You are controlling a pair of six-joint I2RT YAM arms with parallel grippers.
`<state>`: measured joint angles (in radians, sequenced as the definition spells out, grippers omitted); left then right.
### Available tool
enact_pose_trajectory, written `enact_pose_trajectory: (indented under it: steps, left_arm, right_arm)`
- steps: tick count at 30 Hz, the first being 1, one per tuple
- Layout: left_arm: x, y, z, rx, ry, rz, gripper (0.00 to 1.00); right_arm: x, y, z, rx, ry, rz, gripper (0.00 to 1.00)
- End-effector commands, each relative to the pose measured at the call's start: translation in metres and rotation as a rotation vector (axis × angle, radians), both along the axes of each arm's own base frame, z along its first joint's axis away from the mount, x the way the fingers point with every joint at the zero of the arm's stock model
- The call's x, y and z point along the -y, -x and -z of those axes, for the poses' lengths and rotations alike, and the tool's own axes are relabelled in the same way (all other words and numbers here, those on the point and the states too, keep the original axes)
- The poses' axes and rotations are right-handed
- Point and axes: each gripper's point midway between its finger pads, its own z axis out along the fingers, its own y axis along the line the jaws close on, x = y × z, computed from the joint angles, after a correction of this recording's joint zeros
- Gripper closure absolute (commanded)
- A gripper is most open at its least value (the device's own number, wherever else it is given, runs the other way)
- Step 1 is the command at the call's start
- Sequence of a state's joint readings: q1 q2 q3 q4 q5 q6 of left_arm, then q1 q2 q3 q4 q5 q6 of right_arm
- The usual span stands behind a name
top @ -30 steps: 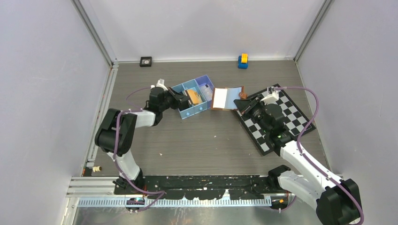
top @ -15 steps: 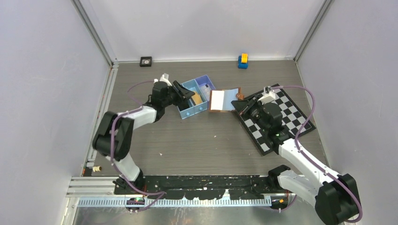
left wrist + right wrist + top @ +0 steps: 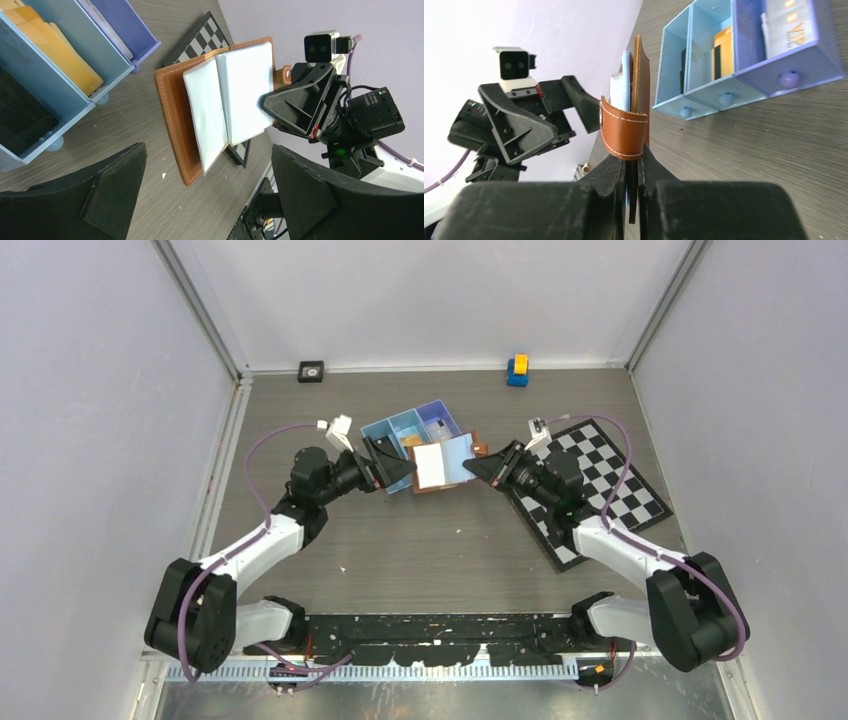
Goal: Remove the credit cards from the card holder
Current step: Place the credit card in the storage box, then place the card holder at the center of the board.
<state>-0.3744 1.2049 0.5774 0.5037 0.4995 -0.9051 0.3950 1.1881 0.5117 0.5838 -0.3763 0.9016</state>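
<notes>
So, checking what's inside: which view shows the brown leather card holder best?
Left wrist: the brown leather card holder faces it open, pale inside showing. Top external shows it small; right wrist sees it edge-on.

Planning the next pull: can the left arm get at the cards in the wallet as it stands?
Probably yes. The right gripper pinches only the strap edge of the wallet, holding it open toward the open left gripper; the cards face it, with nothing between.
</notes>
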Motion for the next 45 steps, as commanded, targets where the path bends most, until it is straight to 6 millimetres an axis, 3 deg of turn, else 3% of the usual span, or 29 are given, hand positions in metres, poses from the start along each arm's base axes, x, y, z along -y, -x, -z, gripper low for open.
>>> enact_pose_trajectory:
  steps: [1, 2, 5, 10, 12, 14, 21, 32, 34, 38, 45]
  left_arm:
    - [0.006, -0.002, -0.005, 0.063, 0.001, 0.042, 0.06]
    - [0.008, -0.003, -0.002, 0.048, 0.011, 0.051, 0.11]
    - [0.02, 0.001, -0.004, 0.05, 0.071, 0.136, 0.44]
    - [0.028, 0.0, 0.002, 0.019, 0.105, 0.184, 0.71]
    - [0.03, 0.0, -0.001, 0.03, 0.121, 0.203, 0.9]
    - [0.032, 0.001, -0.002, 0.033, 0.126, 0.212, 1.0]
    - [0.036, 0.0, 0.007, 0.021, 0.106, 0.213, 1.0]
    - [0.044, 0.001, 0.009, 0.006, 0.121, 0.247, 1.0]
    - [0.041, -0.002, 0.02, -0.043, 0.087, 0.22, 0.97]
    - [0.031, -0.011, 0.049, -0.133, -0.049, 0.146, 0.78]
    - [0.028, -0.016, 0.068, -0.18, -0.111, 0.128, 0.59]
  right_arm:
    - [-0.017, 0.005, -0.047, 0.138, -0.119, -0.116, 0.99]
    - [-0.018, 0.005, -0.046, 0.132, -0.121, -0.121, 1.0]
    - [-0.019, 0.001, -0.039, 0.108, -0.098, -0.117, 1.0]
    - [-0.027, -0.001, -0.025, 0.079, -0.037, -0.122, 0.99]
    - [-0.035, 0.001, -0.022, 0.075, -0.024, -0.145, 0.99]
    - [-0.046, 0.004, -0.017, 0.069, 0.001, -0.171, 0.99]
    - [-0.089, 0.02, 0.001, 0.058, 0.056, -0.299, 0.99]
    - [-0.096, 0.019, 0.003, 0.031, 0.047, -0.319, 1.0]
    - [-0.089, 0.014, 0.013, 0.0, 0.122, -0.282, 1.0]
    - [-0.066, 0.003, 0.029, -0.063, 0.316, -0.176, 0.99]
    - [-0.044, 0.001, 0.046, -0.163, 0.515, -0.136, 0.99]
